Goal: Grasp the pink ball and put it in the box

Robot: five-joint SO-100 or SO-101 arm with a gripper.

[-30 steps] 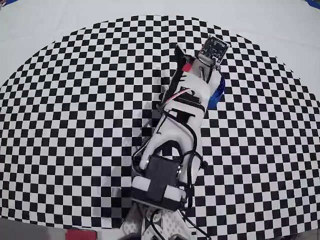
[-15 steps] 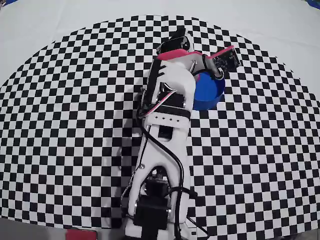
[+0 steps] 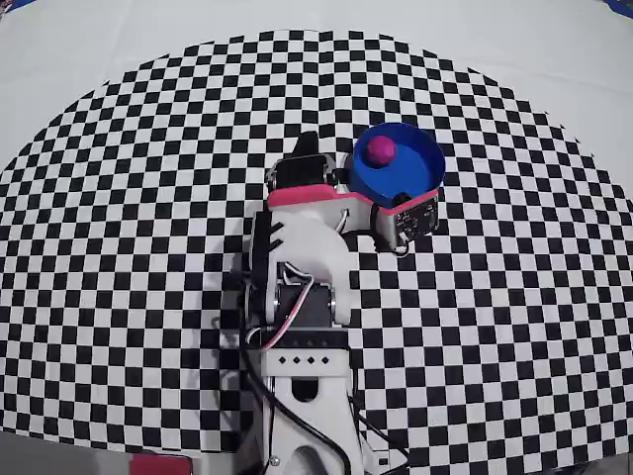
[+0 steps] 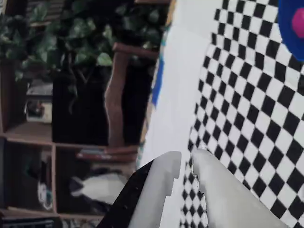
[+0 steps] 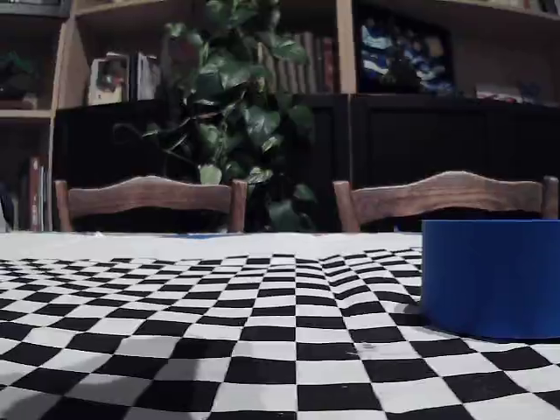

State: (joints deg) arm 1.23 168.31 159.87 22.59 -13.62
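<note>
Overhead view showed the arm (image 3: 302, 327) entering from the bottom edge and reaching up the middle of the checkered cloth (image 3: 119, 247). Its wrist carried a flat pink-red panel (image 3: 316, 195), and a small camera module (image 3: 407, 220) jutted out to the right in that view, lying over the near rim of the box (image 3: 423, 170). The box, a round blue tub, stood on the cloth just above and to the right of the wrist. The pink ball (image 3: 382, 150) rested inside the box, close to its upper-left wall, clear of the arm.

Wrist view showed the gripper (image 4: 186, 164) at the bottom edge: one white finger and one pale grey finger (image 4: 223, 194) stood side by side with only a narrow gap between the tips, and nothing sat between them. At the top right corner of that view a slice of the box (image 4: 287, 28) and part of the pink ball (image 4: 298, 22) were visible, well apart from the fingertips.

Fixed view, set low at table level, showed the blue wall of the box (image 5: 490, 278) at the right, standing on the checkered cloth (image 5: 192, 341). Behind the table stood two wooden chair backs (image 5: 149, 197), then a leafy plant (image 5: 241, 122) and dark shelving (image 5: 411, 114).
</note>
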